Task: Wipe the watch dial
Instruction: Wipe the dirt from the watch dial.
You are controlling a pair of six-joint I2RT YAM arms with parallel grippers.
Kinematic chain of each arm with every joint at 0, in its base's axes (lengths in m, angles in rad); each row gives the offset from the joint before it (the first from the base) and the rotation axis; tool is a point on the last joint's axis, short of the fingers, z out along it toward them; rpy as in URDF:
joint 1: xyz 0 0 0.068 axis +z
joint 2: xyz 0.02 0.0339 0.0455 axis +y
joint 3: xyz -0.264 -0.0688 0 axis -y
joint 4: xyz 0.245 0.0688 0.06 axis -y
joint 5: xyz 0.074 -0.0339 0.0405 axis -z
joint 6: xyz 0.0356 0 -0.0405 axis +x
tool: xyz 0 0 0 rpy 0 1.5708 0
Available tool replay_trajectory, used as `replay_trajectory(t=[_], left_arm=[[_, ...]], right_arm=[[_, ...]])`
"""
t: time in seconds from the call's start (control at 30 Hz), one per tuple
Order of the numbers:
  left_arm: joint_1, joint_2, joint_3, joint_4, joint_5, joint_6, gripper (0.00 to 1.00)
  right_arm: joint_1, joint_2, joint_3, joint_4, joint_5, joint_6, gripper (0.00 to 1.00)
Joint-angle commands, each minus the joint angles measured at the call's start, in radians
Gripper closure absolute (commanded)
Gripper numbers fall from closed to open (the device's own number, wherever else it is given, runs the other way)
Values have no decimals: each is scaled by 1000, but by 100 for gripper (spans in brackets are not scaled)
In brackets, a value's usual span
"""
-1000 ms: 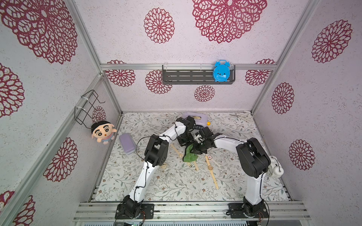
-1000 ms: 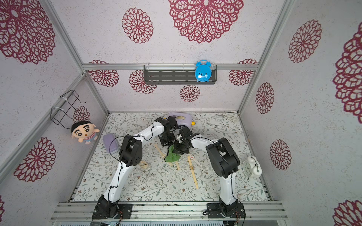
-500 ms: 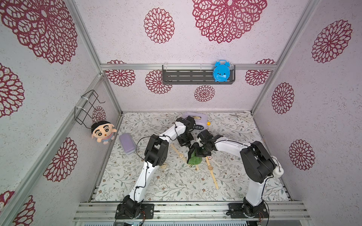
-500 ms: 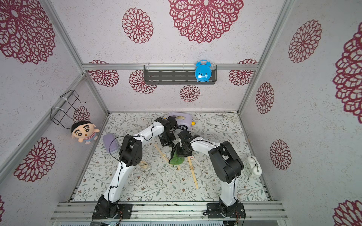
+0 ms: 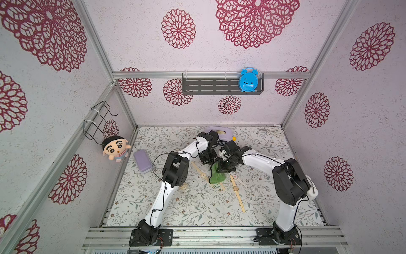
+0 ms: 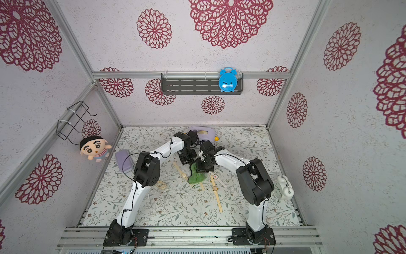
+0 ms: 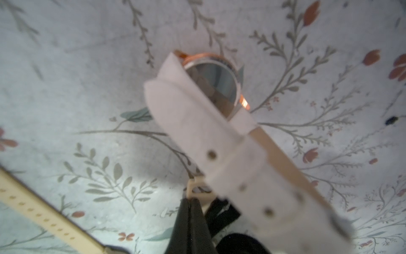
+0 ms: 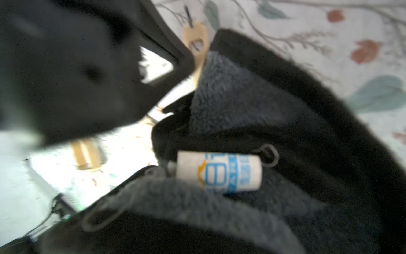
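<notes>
The left gripper [image 7: 190,205] is seen with its black fingers [image 7: 185,222] pressed together, pinched at the beige buckle [image 7: 196,189] of the watch [image 7: 214,84]. The watch's white strap [image 7: 197,123] is looped close before the left wrist camera and blurred. The rose-gold case is held clear of the floral table [image 5: 175,211]; whether its glossy disc is the dial or the back cannot be told. The right gripper [image 5: 224,169] is closed on the cloth [image 5: 216,176]. Its fingertips are buried in the pile and cannot be made out in the right wrist view, where the cloth looks dark, a white-and-blue label [image 8: 219,172] is sewn to it and its edge is laid against the buckle. In both top views the cloth is shown green, hanging from the right gripper toward 7 o'clock down to the table. The left gripper is placed just beside the right one, at its 10 o'clock, so the watch is found between the two, slightly toward 12 o'clock from the table's centre. Whether cloth and dial are touching cannot be told. A yellow-strapped watch [image 5: 236,189] is laid near the cloth at its 4 o'clock, a tan-strapped watch [image 5: 202,174] at its 9 o'clock. A purple case [image 5: 142,161] is set at the table's 9 o'clock edge, and a white alarm clock [image 6: 282,188] near its 4 o'clock edge.
</notes>
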Motion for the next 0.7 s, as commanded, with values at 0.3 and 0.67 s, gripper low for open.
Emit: replay_trajectory(t=[0.3,0.67], left_arm=[[29,84,-41,-43,-65,9,100],[40,90,-46,-36,-62,11,100]], right_arm=[[-5,160,30,81,-51,10,100],[-6,54,-151,-11,106,-47,100]])
